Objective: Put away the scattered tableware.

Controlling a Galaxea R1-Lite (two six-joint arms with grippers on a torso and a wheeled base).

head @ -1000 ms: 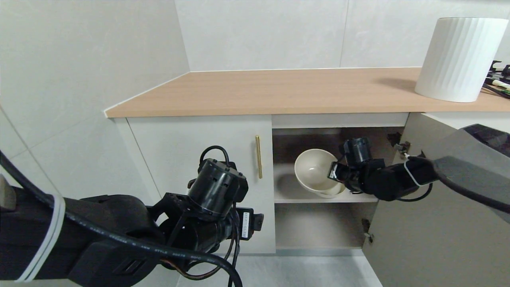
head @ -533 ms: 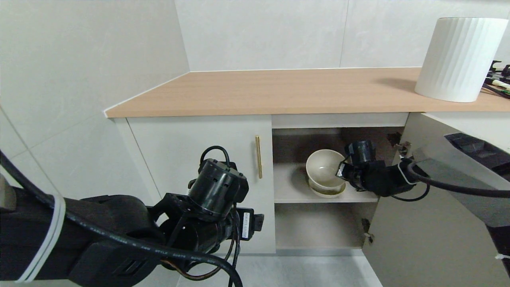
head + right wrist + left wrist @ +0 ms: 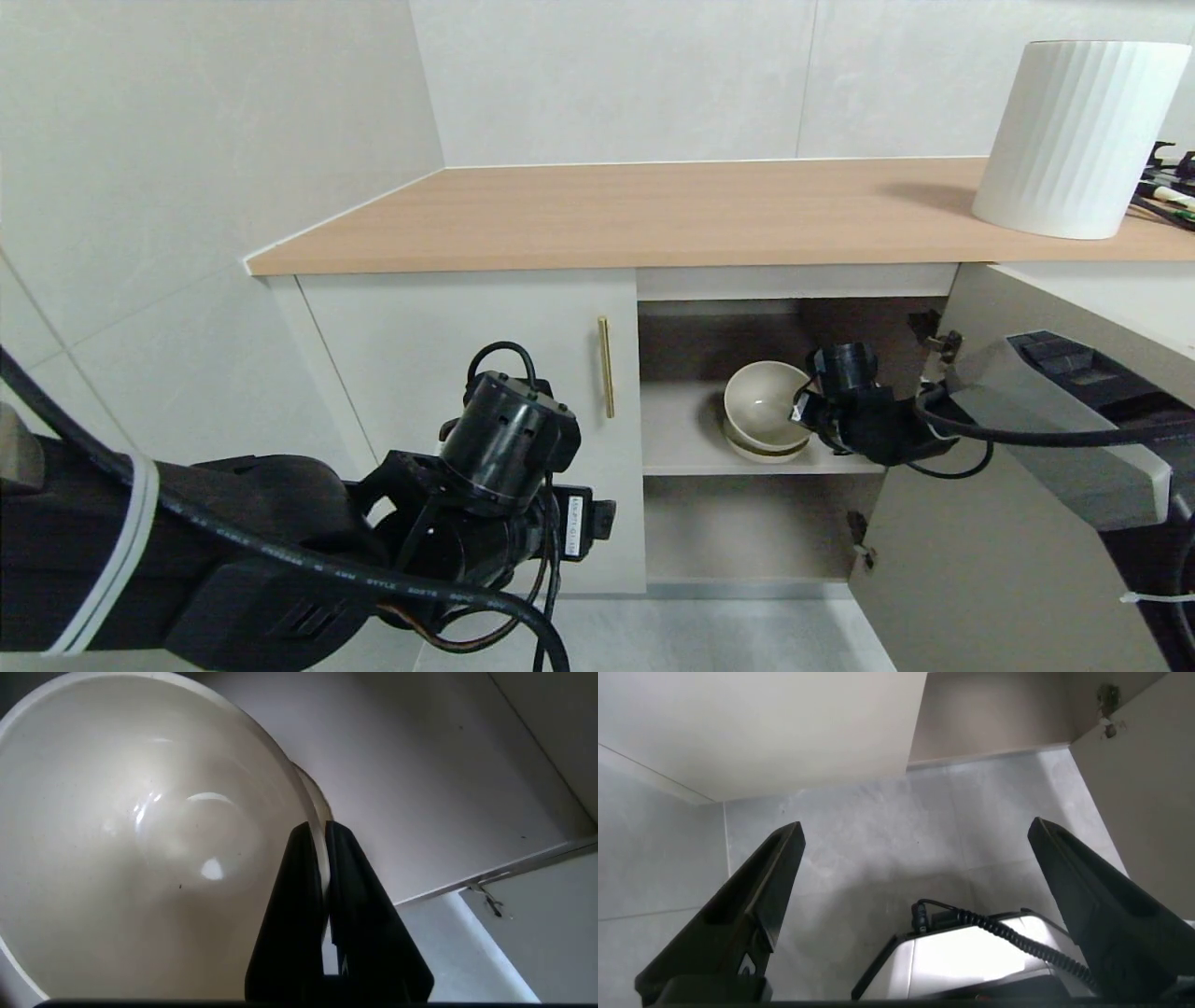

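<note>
My right gripper [image 3: 808, 411] is inside the open cupboard, just above the upper shelf [image 3: 677, 439]. Its two fingers are clamped together on the rim of the cream bowl [image 3: 761, 401], one finger inside the wall and one outside, with the thin rim pinched between them.

What matters for my next move is how the bowl sits in relation to that grip. I hold it by its right-hand edge, so the whole body of the bowl hangs to the left of my fingers, further into the cupboard. It is tilted, with its mouth facing out and up rather than straight up. Its underside sits in or right on a second, shallower dish [image 3: 767, 454] that rests flat on the shelf. I cannot tell whether the two are fully nested or only touching at one side.

A round bowl has no long axis to line up, so I judge that the lean is the thing to correct. The held edge needs to come down until the rim is level before I let go. My exit path is then to the right and outward, past the open door [image 3: 980, 560].

My left gripper [image 3: 915, 849] is the nearer one. It is low in front of the closed door [image 3: 467, 327], its fingers are spread wide, it holds nothing, and it points at the floor.
</note>
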